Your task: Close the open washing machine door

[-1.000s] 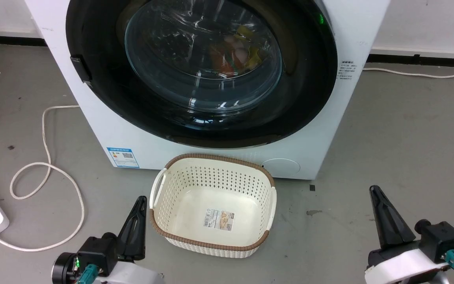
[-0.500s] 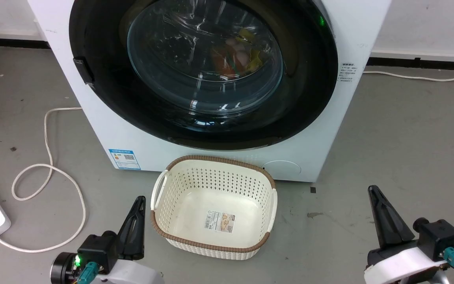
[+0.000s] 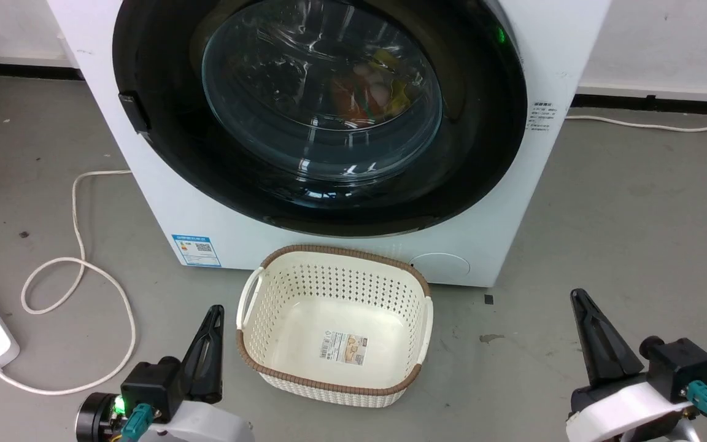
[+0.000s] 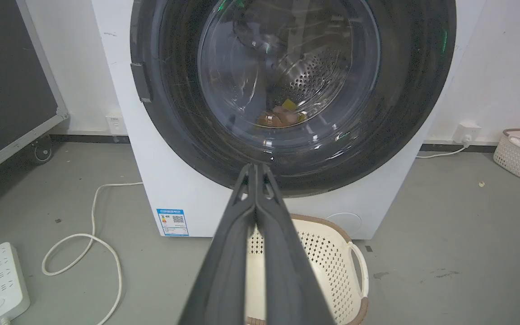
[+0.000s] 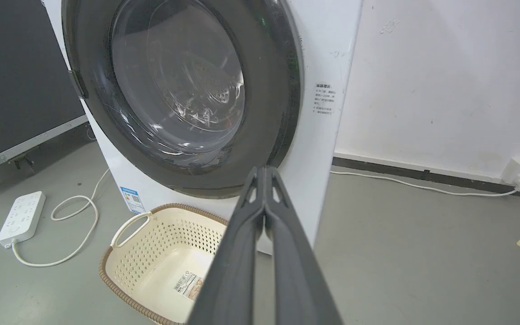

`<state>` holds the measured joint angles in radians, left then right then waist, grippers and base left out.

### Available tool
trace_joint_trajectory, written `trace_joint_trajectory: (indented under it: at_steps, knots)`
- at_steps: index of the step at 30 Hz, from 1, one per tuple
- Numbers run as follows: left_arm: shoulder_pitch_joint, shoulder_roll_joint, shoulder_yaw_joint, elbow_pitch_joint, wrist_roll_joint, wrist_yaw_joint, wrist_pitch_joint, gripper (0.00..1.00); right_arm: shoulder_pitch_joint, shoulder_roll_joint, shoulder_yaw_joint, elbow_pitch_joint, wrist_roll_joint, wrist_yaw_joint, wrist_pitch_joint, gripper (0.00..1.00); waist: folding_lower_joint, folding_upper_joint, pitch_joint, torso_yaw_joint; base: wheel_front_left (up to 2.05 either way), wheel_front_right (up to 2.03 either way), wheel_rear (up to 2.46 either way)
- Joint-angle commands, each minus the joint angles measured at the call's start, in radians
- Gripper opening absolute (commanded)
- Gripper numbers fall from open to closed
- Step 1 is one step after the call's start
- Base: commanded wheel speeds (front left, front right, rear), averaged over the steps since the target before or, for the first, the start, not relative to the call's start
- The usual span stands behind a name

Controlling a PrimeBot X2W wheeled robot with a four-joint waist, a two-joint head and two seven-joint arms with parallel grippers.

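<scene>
Over the last 1 second only the head camera has drifted a little. The washing machine door (image 3: pixel 175 159) has not moved and lies flat against the machine front, so I judge the task done. The left gripper (image 3: pixel 213 317) and right gripper (image 3: pixel 579 303) wait low near the basket (image 3: pixel 335 251), each with its 2 fingers pressed together and holding nothing.

Left gripper (image 3: pixel 212 314) sits at the lower left of the head view, fingers pressed tight together, tips angled up and slightly right. Right gripper (image 3: pixel 577 298) sits at the lower right, fingers likewise together, leaning up-left.
</scene>
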<state>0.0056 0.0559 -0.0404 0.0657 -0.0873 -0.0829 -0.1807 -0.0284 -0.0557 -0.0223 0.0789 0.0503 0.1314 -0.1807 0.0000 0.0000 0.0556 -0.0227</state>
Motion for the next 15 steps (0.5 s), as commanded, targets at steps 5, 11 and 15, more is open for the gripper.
trace_joint_trajectory:
  at_steps: [5,11,15]
  knots:
    - [-0.002,0.000,0.006,-0.009,0.014,0.008,0.013,0.00,0.010,0.002,0.003,-0.011,-0.010,0.000,0.012,0.00,0.0000,0.0000,-0.003,0.001,0.00,0.00,0.00]
    - [-0.002,-0.001,0.009,-0.013,0.019,0.014,0.026,0.00,0.011,0.002,0.004,-0.016,-0.013,0.000,0.025,0.00,0.0000,0.0000,-0.007,0.003,0.00,0.00,0.00]
    - [-0.002,-0.001,0.010,-0.016,0.023,0.017,0.034,0.00,0.012,0.002,0.005,-0.019,-0.015,0.000,0.033,0.00,0.0000,0.0000,-0.010,0.004,0.00,0.00,0.00]
